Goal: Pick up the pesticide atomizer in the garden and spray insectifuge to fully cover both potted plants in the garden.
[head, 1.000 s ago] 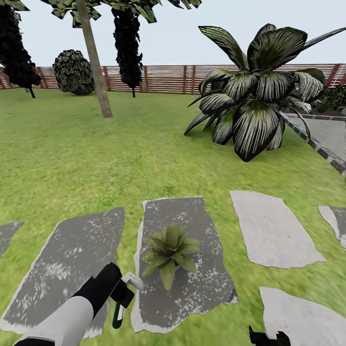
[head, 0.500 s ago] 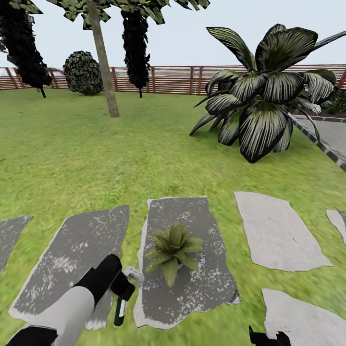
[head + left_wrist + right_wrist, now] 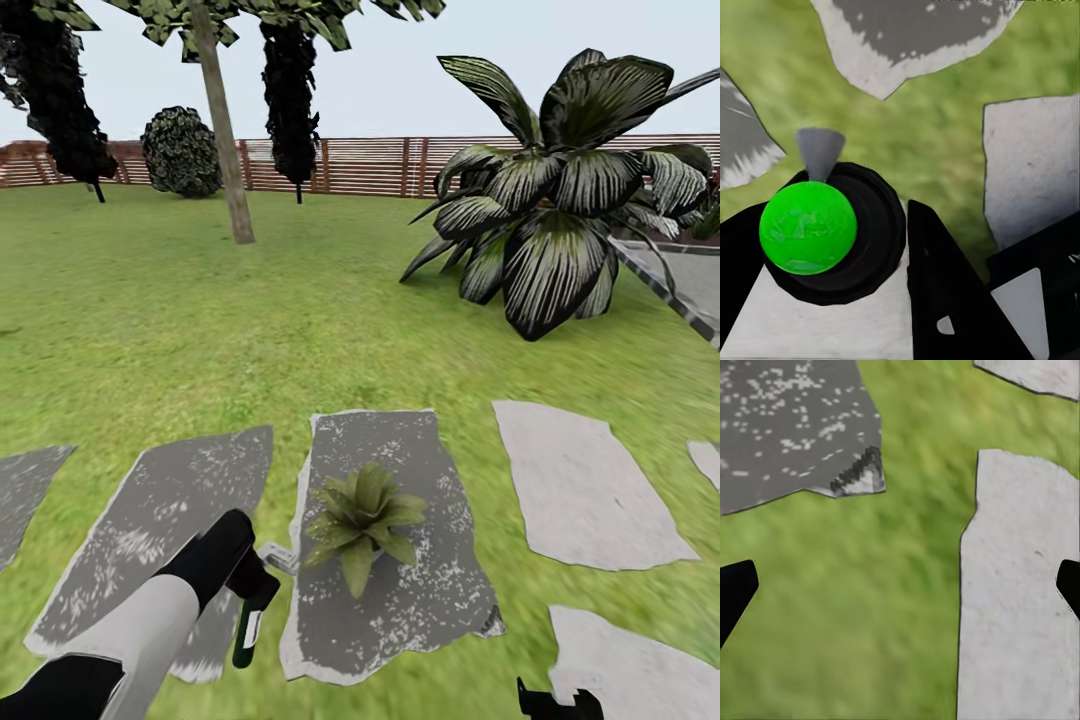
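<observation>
Garden lawn (image 3: 150, 330) with grey stone paving slabs: the left gripper (image 3: 262, 588) is clamped on the slim dark pesticide atomizer with a white label (image 3: 246, 634), which hangs bottom-down just beside a low green-leaved potted plant (image 3: 362, 520) on a speckled slab (image 3: 420, 600). At the right wrist, the right gripper (image 3: 900, 585) is spread wide and holds nothing.

Bright, even daylight with no hard shadows; both wrist views render soft and blurry, edges pixelated.
</observation>
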`<state>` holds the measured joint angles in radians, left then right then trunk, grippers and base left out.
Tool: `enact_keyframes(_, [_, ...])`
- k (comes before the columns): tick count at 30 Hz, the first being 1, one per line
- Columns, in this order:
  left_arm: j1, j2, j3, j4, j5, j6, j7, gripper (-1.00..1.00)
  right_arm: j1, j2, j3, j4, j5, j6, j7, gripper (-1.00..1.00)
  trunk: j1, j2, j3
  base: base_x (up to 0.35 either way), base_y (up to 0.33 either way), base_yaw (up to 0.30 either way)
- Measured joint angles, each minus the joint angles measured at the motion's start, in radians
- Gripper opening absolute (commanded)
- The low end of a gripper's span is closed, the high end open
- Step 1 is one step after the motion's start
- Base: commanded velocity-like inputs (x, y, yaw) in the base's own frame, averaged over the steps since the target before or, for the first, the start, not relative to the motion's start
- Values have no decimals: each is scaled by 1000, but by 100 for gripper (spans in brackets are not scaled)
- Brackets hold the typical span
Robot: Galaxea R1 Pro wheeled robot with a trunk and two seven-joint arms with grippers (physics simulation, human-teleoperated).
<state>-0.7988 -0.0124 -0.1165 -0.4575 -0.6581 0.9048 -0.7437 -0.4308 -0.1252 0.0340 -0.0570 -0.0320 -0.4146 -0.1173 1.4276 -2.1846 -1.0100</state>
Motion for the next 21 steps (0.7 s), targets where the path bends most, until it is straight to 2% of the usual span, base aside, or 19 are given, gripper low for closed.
enact_keyframes(3, [0, -1, -1, 0, 0, 0, 0, -100, 0, 0, 0, 0, 0, 0, 0, 100, 0, 0, 0, 87, -234, 208])
enact_keyframes(9, [-2, -5, -2, 2, 0, -1, 0, -100, 0, -3, -1, 1, 1, 0, 0, 100, 0, 0, 0, 84, -261, 24])
enact_keyframes(15, [-4, -4, 0, 1, -1, 0, 1, -100, 0, -3, -1, 0, 0, 0, 0, 100, 0, 0, 0, -70, -263, 7])
enact_keyframes(21, [-13, -3, 1, 3, 2, 3, 0, -100, 0, -1, 0, 0, 0, 0, 0, 100, 0, 0, 0, 177, -203, 254])
